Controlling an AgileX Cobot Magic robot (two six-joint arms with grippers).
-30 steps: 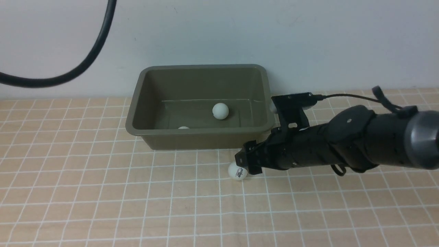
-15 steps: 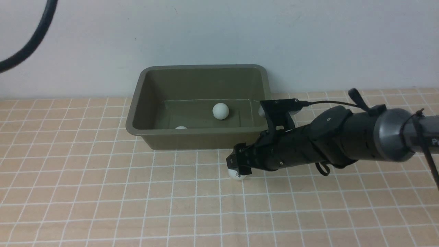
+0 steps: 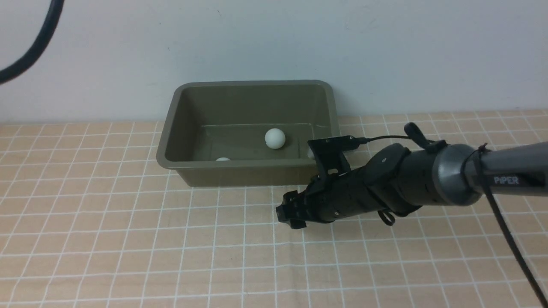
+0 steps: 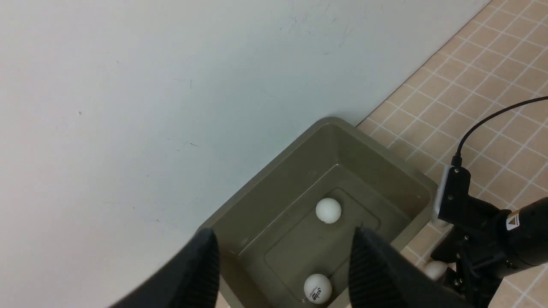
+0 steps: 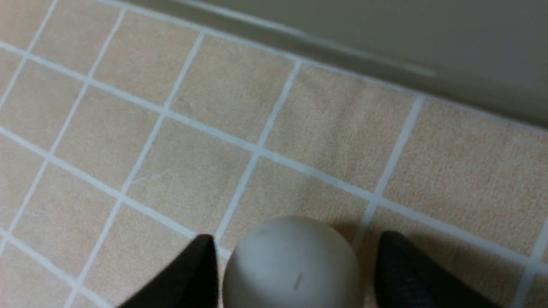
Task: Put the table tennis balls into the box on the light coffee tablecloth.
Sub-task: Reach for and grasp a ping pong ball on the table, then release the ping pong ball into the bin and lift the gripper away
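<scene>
A ball (image 5: 293, 265) sits on the tablecloth (image 3: 128, 239) just in front of the box (image 3: 252, 173), which holds 2 others (image 3: 274, 138). The right gripper (image 5: 295, 238) straddles it narrowly; contact I cannot tell. Light, hard, slick, I'd judge: pinch across its widest middle, gently, or it squirts away.

Plain olive-green box (image 3: 250, 174). Light tan-peach tablecloth (image 3: 128, 239) with a grid of thin white lines making small squares. White plain ball (image 3: 275, 138). White lettered ball (image 4: 317, 288) with dark print. White 3rd ball (image 5: 293, 265), greyish in shadow, 1 tiny dark mark. Black right gripper fingers (image 5: 188, 278). Black left gripper fingers (image 4: 201, 269), ribbed inner faces. Black right arm (image 3: 355, 199) with silver-grey collar (image 3: 454, 179) and white PIPER lettering. Pale grey-blue wall (image 3: 274, 38), a few faint scuffs. Black cable (image 3: 52, 15).
</scene>
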